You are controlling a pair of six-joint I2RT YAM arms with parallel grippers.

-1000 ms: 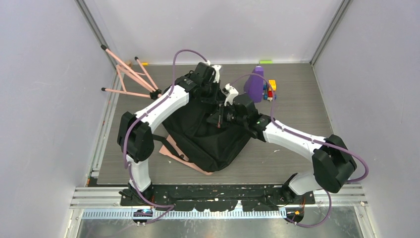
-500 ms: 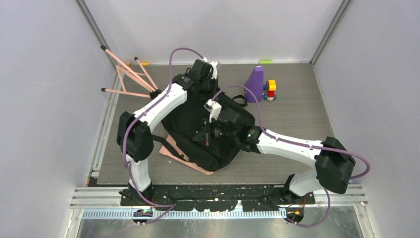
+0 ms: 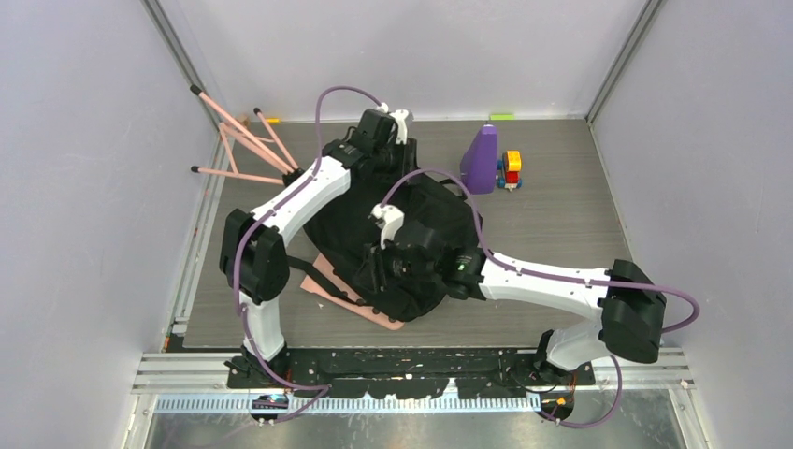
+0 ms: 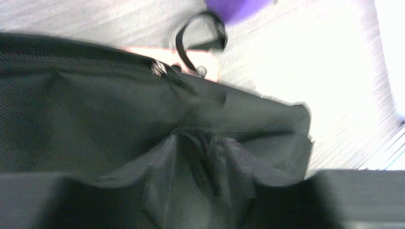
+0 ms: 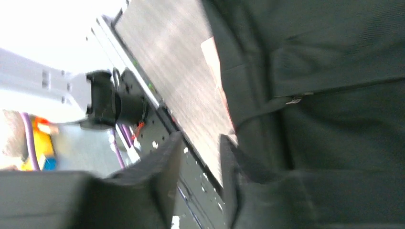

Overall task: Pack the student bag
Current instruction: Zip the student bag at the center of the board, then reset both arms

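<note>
Packing the student bag [image 3: 348, 245] appears to be at a bag-handling stage: both arms work on the bag itself and neither carries an item.

1. Bag. It lies slumped at the middle of the tabletop [image 3: 561, 224], partly on a pink board [image 3: 372, 318] whose corner projects from under the bag's near edge. The fabric is soft and will probably not hold an opening without support.

2. Left claw [image 4: 210, 191]. It sits at the bag's far end, just below the zip [image 4: 157, 67]. A fold of black fabric puckers up between its fingers. Whether the claw is clenched on that fold or letting it go cannot be told. The likely purpose is to raise the far edge so that the mouth can be reached.

3. Right claw [image 5: 198, 171]. It hangs low over the bag's near half. It is released: the jaws stand slightly apart with nothing between them, and one finger lies against the bag's side panel. It is probably placed to take a new hold there.

4. Other items. A purple object [image 3: 480, 159] and coloured blocks [image 3: 511, 168] stand off the bag's far-right corner, apart from it, and are probably contents waiting to be loaded
</note>
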